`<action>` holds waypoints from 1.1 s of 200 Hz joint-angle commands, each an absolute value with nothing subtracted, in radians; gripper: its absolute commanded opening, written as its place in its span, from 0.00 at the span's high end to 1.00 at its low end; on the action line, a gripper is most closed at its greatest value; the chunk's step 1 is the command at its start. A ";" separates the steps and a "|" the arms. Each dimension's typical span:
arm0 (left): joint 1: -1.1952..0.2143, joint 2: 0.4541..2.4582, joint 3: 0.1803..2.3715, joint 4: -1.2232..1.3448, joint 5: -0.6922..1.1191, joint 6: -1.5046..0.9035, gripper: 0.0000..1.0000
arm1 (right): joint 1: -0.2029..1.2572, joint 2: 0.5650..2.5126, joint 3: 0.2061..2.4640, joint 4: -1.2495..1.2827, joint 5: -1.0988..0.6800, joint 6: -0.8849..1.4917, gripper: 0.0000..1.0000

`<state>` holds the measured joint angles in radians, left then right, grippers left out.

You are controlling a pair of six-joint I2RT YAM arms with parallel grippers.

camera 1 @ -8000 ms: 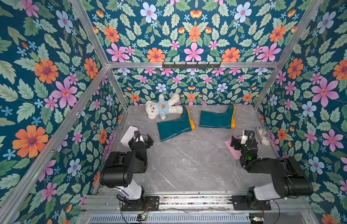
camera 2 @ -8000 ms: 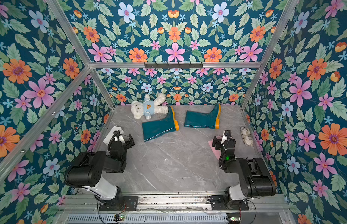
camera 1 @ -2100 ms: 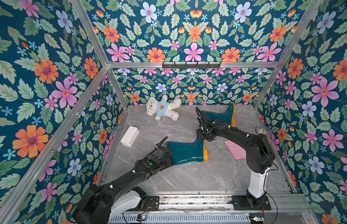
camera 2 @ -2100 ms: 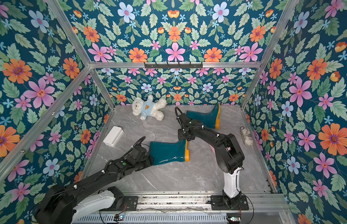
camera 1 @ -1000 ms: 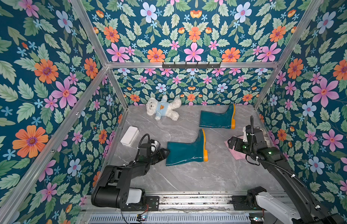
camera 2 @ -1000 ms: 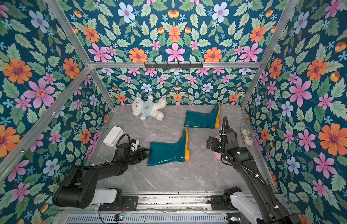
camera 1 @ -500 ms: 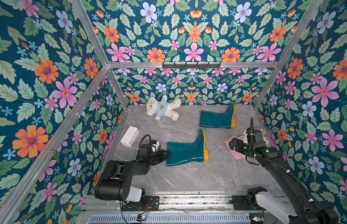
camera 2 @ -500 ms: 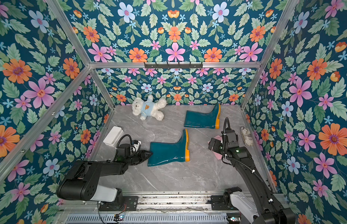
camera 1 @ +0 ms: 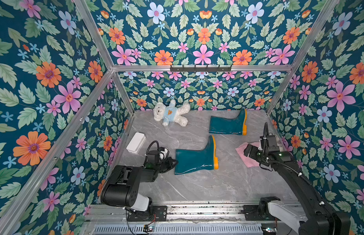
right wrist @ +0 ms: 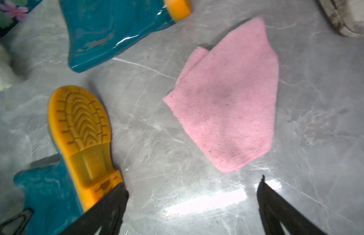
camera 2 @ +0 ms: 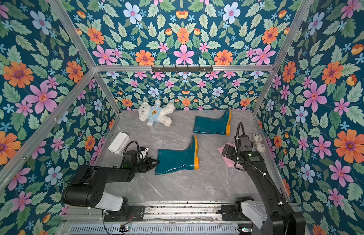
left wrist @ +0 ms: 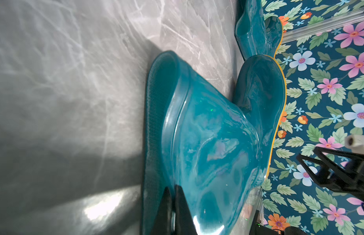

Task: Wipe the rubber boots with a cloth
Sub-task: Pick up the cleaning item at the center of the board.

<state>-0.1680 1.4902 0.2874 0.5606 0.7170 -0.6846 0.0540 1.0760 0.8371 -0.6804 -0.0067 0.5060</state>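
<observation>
Left gripper point(left wrist: 172, 188) pinches the cuff of the near boot point(camera 1: 194, 160) lying on its side, arm low; right gripper point(right wrist: 193, 182), jaws wide, hovers above the pink cloth point(right wrist: 228, 97).

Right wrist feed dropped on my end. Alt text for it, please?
The open right gripper hangs over the grey marble table, the pink cloth lying flat just ahead of its black fingers, untouched. Beside the cloth a teal boot shows its orange sole; the second teal boot lies beyond.
</observation>
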 commanded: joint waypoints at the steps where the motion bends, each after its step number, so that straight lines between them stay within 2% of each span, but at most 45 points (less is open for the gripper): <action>1: -0.167 1.501 0.296 0.586 0.730 -0.678 1.00 | 0.018 1.154 0.854 -0.709 0.012 0.540 0.03; 88: -0.167 1.510 0.304 0.581 0.741 -0.672 1.00 | 0.011 1.616 1.046 -0.593 0.046 0.525 0.04; 137: -0.166 1.521 0.308 0.577 0.744 -0.670 1.00 | 0.011 1.740 1.037 -0.564 0.030 0.552 0.19; 161: -0.167 1.526 0.308 0.578 0.744 -0.670 1.00 | 0.011 1.751 1.015 -0.539 0.010 0.546 0.43; 186: -0.167 1.530 0.308 0.579 0.746 -0.667 1.00 | 0.011 1.765 1.025 -0.541 -0.012 0.519 1.00; 220: -0.167 1.535 0.311 0.571 0.728 -0.666 1.00 | 0.013 1.698 1.002 -0.546 -0.030 0.484 1.00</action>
<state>-0.1677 1.5333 0.3058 0.5602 0.7311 -0.6777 0.0082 1.7390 1.0252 -0.5240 0.0048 0.5106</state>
